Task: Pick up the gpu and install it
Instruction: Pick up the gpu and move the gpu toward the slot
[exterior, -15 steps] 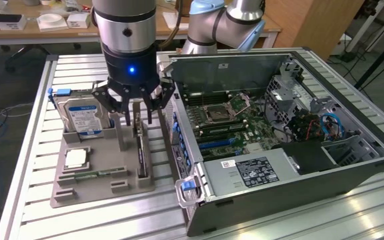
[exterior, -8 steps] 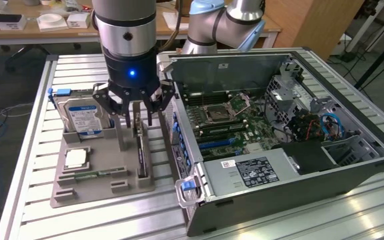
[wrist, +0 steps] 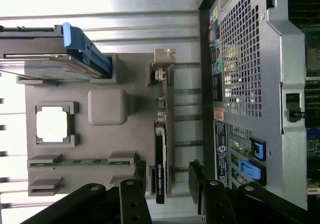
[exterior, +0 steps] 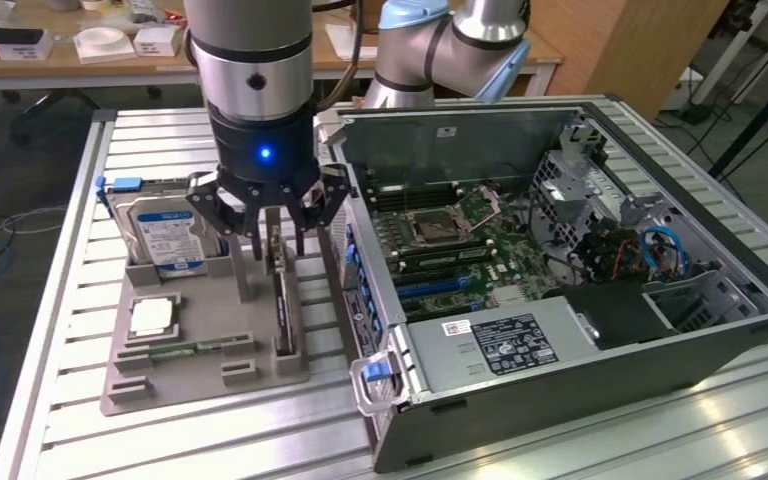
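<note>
Hovering over the grey tray (exterior: 184, 378) on the table (exterior: 64, 260) with the gripper (exterior: 273, 265) spread wide, one finger down on each side of the gpu (exterior: 283, 305), not pinching it. Standing on its long edge in a slot along the tray's side nearest the open computer case (exterior: 558, 330). Sharing that tray with a blue-labelled hard drive (exterior: 164, 235) upright at the far end in the exterior view, a square chip (exterior: 153, 317) in its pocket, and a green memory stick (exterior: 191, 349) standing on its long edge.
</note>
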Controlling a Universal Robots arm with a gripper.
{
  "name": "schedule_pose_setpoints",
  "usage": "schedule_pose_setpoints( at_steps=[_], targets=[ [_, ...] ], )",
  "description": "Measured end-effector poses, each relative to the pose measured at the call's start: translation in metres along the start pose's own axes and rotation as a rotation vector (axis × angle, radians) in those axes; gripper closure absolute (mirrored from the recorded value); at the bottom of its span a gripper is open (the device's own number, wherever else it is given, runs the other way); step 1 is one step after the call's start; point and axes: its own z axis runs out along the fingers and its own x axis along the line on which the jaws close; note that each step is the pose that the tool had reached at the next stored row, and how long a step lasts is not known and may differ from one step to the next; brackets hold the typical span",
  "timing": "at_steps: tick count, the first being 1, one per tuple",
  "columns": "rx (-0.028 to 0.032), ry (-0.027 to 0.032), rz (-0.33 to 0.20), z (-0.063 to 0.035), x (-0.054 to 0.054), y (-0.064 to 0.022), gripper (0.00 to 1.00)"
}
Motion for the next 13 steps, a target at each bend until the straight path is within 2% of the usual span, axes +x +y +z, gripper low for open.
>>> schedule_pose_setpoints(
  at_steps=[13],
  targets=[
    [0.0000,0.0001,0.000,0.0092,0.0002,-0.0013,0.53]
  ],
)
